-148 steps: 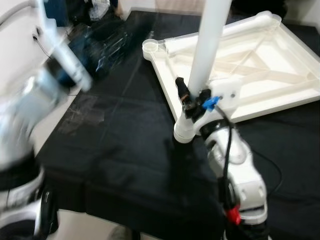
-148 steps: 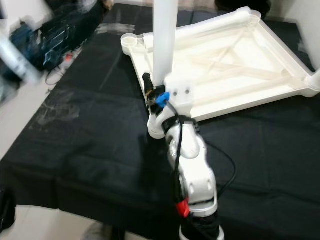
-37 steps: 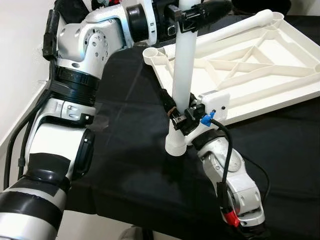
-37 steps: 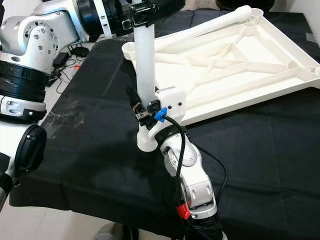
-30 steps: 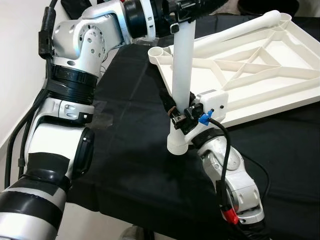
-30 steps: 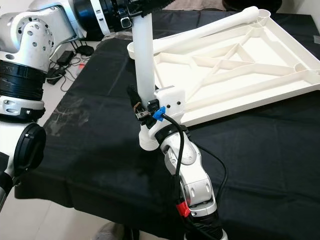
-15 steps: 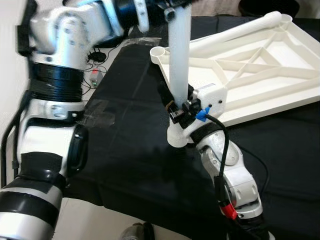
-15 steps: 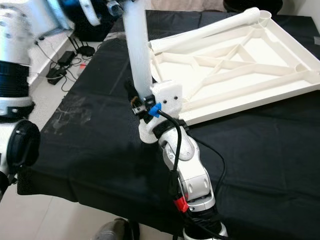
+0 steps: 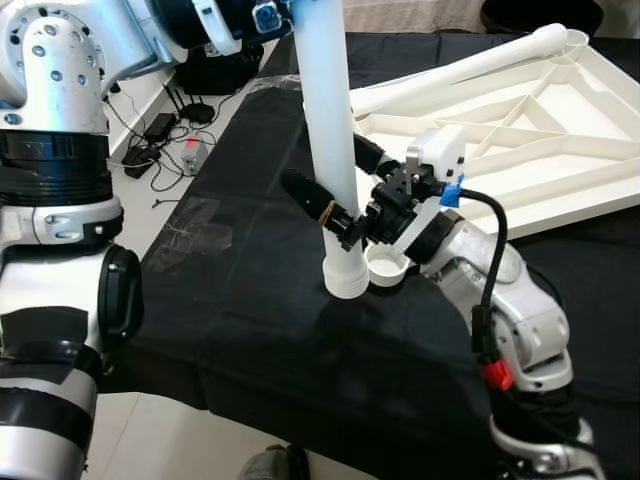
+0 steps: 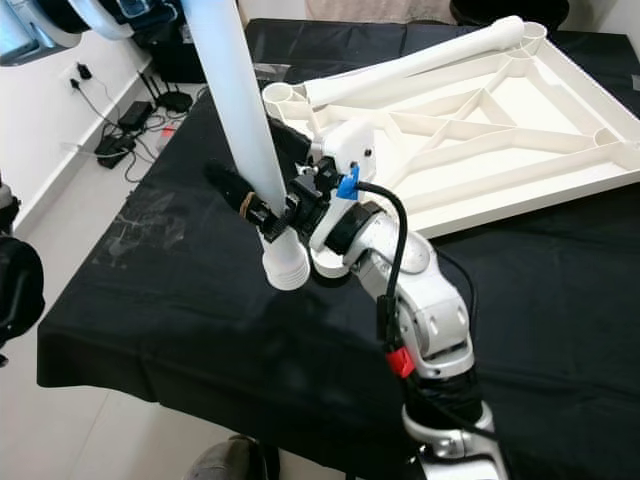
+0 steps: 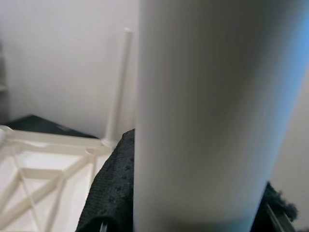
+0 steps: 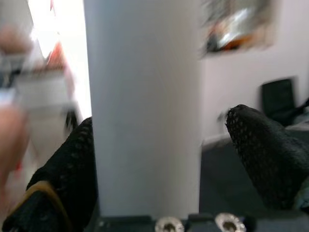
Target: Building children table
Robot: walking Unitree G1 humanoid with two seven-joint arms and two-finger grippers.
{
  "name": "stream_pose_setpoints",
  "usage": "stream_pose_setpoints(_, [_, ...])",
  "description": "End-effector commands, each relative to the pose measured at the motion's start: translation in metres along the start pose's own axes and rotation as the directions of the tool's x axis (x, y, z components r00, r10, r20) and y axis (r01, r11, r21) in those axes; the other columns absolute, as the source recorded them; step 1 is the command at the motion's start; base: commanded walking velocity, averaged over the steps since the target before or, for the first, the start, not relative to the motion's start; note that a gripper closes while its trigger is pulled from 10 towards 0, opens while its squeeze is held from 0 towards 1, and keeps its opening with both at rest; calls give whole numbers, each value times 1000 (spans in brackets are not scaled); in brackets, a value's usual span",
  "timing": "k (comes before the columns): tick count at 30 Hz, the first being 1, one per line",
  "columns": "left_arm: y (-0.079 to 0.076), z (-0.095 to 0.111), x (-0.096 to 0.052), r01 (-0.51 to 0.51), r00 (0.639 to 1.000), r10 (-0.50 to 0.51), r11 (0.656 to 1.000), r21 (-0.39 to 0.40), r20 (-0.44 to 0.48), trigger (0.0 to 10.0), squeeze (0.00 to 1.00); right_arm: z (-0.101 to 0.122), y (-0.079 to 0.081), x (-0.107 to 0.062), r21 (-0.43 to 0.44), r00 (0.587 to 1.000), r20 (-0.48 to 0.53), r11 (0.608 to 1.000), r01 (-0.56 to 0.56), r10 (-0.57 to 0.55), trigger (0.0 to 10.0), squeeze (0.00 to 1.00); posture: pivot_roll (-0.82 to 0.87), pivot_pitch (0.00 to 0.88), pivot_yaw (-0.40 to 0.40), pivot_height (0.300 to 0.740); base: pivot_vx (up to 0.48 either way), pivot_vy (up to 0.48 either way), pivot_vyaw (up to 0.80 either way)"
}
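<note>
The white table top [image 9: 520, 130] lies upside down on the black-clothed table [image 9: 250, 340]. A long white leg [image 9: 330, 130] stands nearly upright, its flared lower end [image 9: 347, 277] just left of the top's near corner socket [image 9: 388, 267]. My left gripper [image 11: 193, 198] is shut on the leg's upper part, with a black finger [image 11: 111, 188] pressed against it. My right gripper [image 9: 323, 162] straddles the leg low down. In the right wrist view one finger [image 12: 63, 179] touches the tube and the other finger [image 12: 265, 154] stands off it with a gap.
A second white leg [image 9: 460, 68] lies along the far edge of the table top. Cables and small devices [image 9: 165, 140] lie on the floor to the left. The table's front edge [image 9: 300, 400] is close below the leg.
The leg's lower end has come off the corner socket and sits to its left, uncovering the socket. My right wrist has swung round to the right and its fingers have spread.
</note>
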State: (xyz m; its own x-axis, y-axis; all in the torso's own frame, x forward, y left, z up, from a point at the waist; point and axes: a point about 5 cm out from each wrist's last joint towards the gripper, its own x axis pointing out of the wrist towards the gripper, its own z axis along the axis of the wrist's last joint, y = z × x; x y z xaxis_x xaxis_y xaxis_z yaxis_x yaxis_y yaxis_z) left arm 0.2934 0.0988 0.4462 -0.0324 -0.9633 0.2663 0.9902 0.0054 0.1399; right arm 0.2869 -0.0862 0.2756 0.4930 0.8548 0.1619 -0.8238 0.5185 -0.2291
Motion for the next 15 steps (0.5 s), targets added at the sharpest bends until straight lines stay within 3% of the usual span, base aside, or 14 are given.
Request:
stream_pose_setpoints(1, [-10,1,7,91,996,-91,996,14,-13,0,0,-11,6,6,54,992,-85,995,-89,94,10000,0,47,199,85,740,0,0,0])
stream_pose_setpoints(3, [-10,-1,9,99,995,-98,995,15,-25,0,0,-14,7,5,85,985,-120,990,-113,122,10000,0,46,201,83,740,0,0,0])
stream_pose_setpoints(4, [-10,-3,11,109,994,-108,994,16,-34,0,0,-14,6,5,85,980,-139,988,-132,143,8784,0,46,201,83,740,0,0,0])
stream_pose_setpoints(5, [-10,-4,12,116,992,-115,993,22,-46,0,0,-17,7,4,114,968,-175,981,-159,177,4000,0,46,204,81,740,0,0,0])
stream_pose_setpoints(6, [-10,-4,12,116,992,-115,993,22,-46,0,0,-17,7,4,114,968,-175,981,-159,177,4000,0,46,204,81,740,0,0,0])
stream_pose_setpoints(7, [-10,-5,13,126,990,-124,991,31,-67,0,0,-20,8,1,143,949,-225,971,-190,219,0,0,44,207,80,740,0,0,0])
stream_pose_setpoints(15, [-13,-6,14,162,981,-153,985,65,-122,0,0,-27,7,-5,253,916,-302,948,-190,265,0,0,37,211,74,740,0,0,0])
